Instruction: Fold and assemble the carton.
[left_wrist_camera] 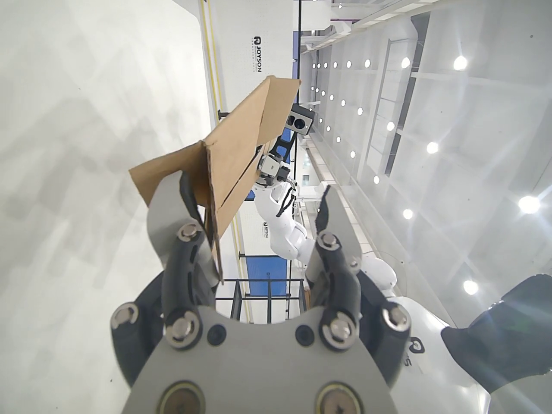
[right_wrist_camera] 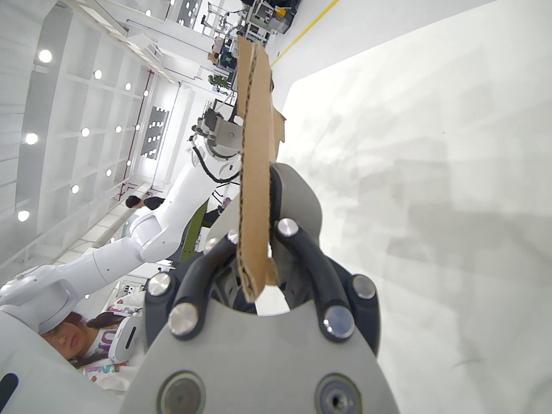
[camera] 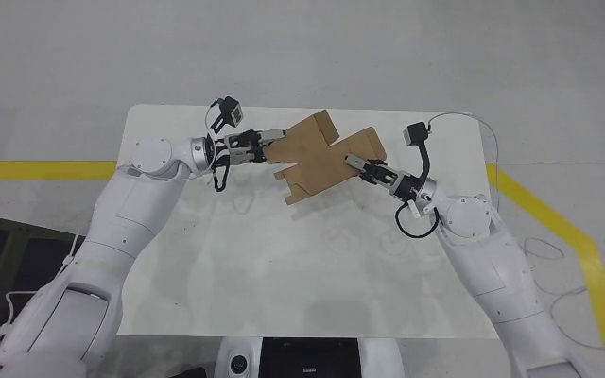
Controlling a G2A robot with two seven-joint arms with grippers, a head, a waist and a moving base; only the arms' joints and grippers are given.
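The brown flattened carton point(camera: 324, 156) hangs above the far middle of the table, its flaps partly spread. My right gripper point(camera: 360, 166) is shut on the carton's right edge. In the right wrist view, that gripper point(right_wrist_camera: 258, 187) has the cardboard edge point(right_wrist_camera: 254, 152) clamped between its fingers. My left gripper point(camera: 273, 141) is at the carton's left corner. The left wrist view shows this gripper point(left_wrist_camera: 254, 185) open wide. The carton point(left_wrist_camera: 233, 148) rests against the inner side of one finger point(left_wrist_camera: 170, 204), and the other finger point(left_wrist_camera: 330, 217) stands well apart from it.
The white table point(camera: 284, 274) lies under both arms, with bare surface toward its near edge. A yellow floor line point(camera: 57, 170) runs past the table's left and right sides.
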